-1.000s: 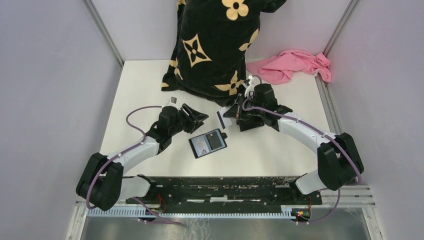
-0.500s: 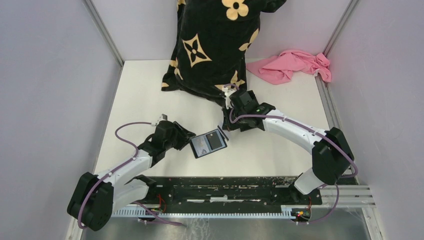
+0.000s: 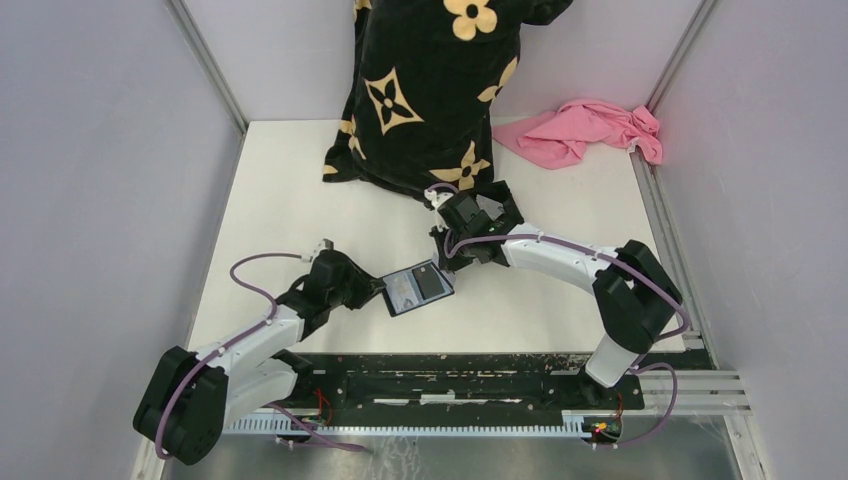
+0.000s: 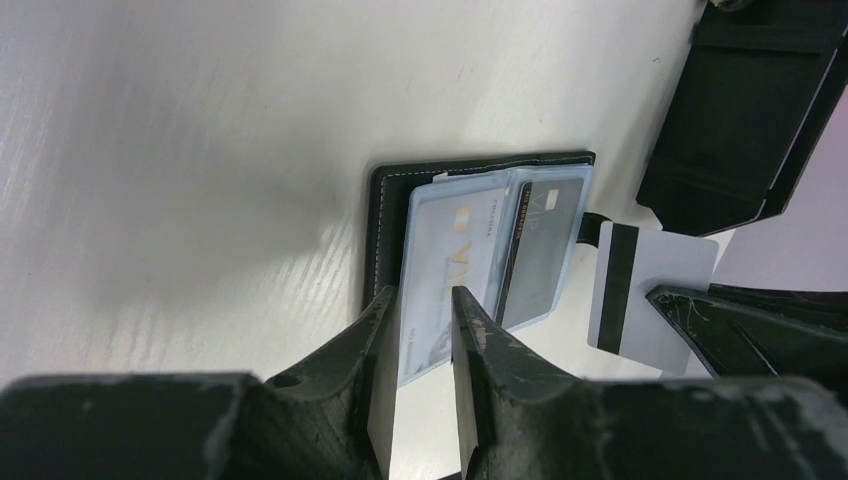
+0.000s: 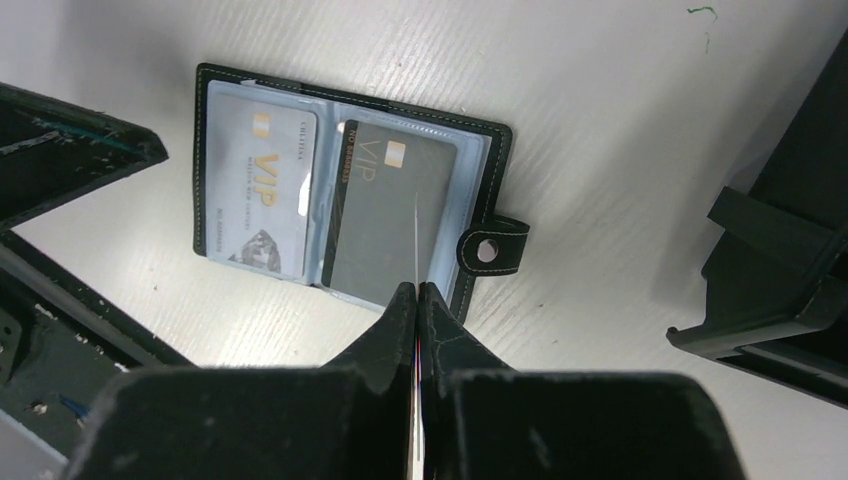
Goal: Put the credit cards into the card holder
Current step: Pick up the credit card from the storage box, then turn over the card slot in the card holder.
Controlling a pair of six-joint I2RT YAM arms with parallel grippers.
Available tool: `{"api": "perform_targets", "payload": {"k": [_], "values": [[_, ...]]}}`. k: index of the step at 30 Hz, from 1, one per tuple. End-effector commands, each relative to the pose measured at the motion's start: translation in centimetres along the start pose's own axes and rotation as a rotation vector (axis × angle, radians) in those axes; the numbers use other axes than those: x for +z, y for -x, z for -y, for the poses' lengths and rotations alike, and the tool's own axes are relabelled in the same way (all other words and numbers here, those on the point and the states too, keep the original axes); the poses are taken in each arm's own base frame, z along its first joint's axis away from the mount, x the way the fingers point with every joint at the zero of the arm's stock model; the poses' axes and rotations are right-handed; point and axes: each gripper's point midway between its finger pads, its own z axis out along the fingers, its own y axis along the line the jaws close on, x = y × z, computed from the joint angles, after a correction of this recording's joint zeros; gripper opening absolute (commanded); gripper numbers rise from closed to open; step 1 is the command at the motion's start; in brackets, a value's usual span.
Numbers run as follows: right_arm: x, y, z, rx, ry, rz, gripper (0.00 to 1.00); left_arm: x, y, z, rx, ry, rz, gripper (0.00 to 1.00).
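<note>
The card holder point(image 3: 418, 288) lies open and flat on the table, with a snap tab point(image 5: 492, 250) on its right side. A whitish credit card point(image 5: 258, 190) sits in its left pocket and a dark grey one point(image 5: 390, 210) in its right pocket. My left gripper point(image 4: 425, 305) is at the holder's left edge, jaws a narrow gap apart, and the left pocket's corner shows between them. My right gripper point(image 5: 417, 290) is shut on a third credit card point(image 4: 650, 300), whitish-backed with a black stripe. This card is edge-on over the right pocket.
A black cushion with beige flower marks point(image 3: 430, 90) leans at the back, close behind my right arm. A pink cloth point(image 3: 590, 130) lies at the back right. A black rail point(image 3: 430, 375) runs along the near table edge.
My left gripper moved down and toward the near table edge, to the holder's left edge and narrowed its jaws. My right gripper carried its card toward the near table edge, down to the holder's right side.
</note>
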Motion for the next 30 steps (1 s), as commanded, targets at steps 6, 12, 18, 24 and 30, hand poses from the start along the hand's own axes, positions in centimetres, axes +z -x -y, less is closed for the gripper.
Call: {"api": "perform_targets", "payload": {"k": [6,12,18,24,30], "values": [[1.5,1.4,1.4,-0.015,-0.103,0.067,0.01,0.2,-0.4,0.1,0.038,-0.015,-0.009,0.29],[1.7,1.4,2.2,-0.012,-0.144,0.091,0.01,0.4,-0.7,-0.2,0.045,-0.007,-0.021,0.27],[2.3,0.9,2.2,-0.001,-0.139,0.074,0.01,0.6,-0.9,-0.1,0.051,-0.006,-0.028,0.26],[2.8,0.4,2.0,0.018,-0.123,0.069,0.01,0.7,-1.1,-0.1,0.058,-0.001,-0.038,0.26],[3.1,0.1,1.9,0.035,-0.113,0.069,0.01,0.8,-1.3,-0.3,0.064,0.007,-0.045,0.26]]}}
